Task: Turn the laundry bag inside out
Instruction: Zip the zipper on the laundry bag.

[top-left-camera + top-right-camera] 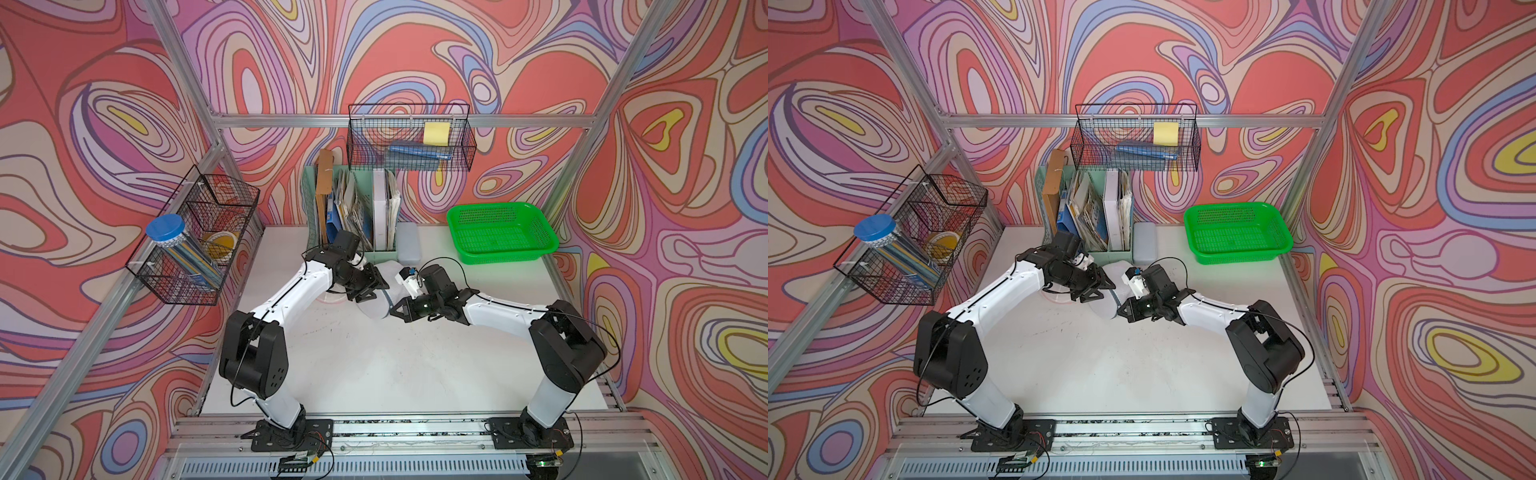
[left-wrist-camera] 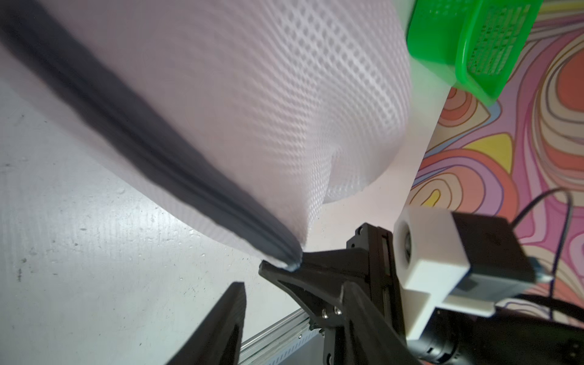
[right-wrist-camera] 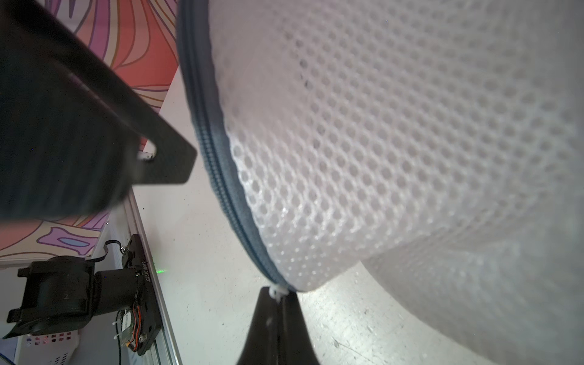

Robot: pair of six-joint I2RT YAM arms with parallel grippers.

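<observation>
While the right end effector (image 3: pixel 278 295) is clenched on the corner of the mesh bag (image 1: pixel 373 309), where its grey zipper (image 3: pixel 221 177) ends, the left end effector (image 1: pixel 375 291) stands released, jaws apart with nothing between them, just beside the bag. Both top views show the bag resting on the white surface (image 1: pixel 374 374) just below frame centre, between the two end effectors.

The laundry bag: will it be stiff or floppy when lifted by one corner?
Probably floppy: the mesh laundry bag drapes in soft folds from the corner pinched by the right hand. Likely light: it is thin, open mesh. Its zip edge looks firmer and may give a better grip.
</observation>
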